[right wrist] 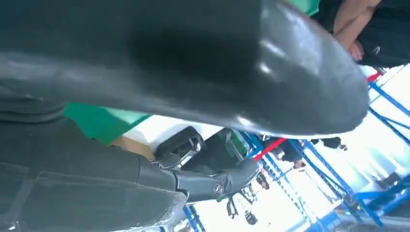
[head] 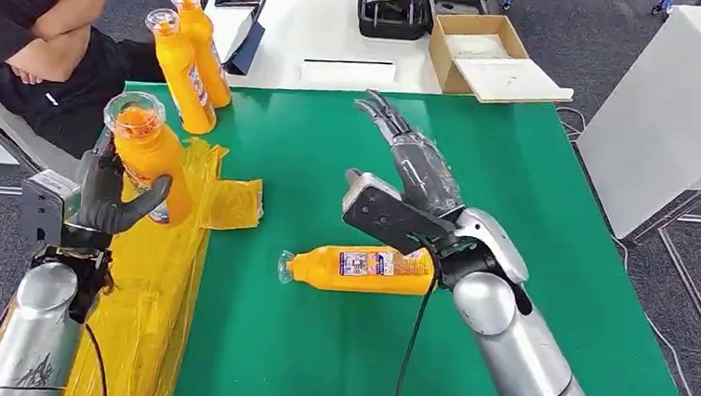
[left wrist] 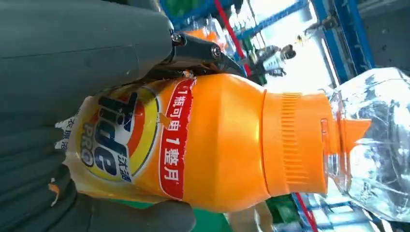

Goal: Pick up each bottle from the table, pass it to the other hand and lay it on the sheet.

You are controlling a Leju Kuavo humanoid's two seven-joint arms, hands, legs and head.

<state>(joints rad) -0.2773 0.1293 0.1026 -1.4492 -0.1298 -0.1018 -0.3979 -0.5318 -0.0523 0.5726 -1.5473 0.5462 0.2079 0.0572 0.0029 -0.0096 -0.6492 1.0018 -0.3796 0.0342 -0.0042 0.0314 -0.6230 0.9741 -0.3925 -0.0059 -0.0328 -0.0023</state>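
- I see one orange detergent bottle with a clear cap held upright in my left hand, above the yellow sheet.
- A second bottle lies on its side on the green table, cap toward the sheet.
- Two more bottles stand upright together at the table's far left corner.

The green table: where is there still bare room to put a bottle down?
Bare green table lies right of the right hand and along the near edge below the lying bottle. It is crowded around the yellow sheet and the standing bottles.
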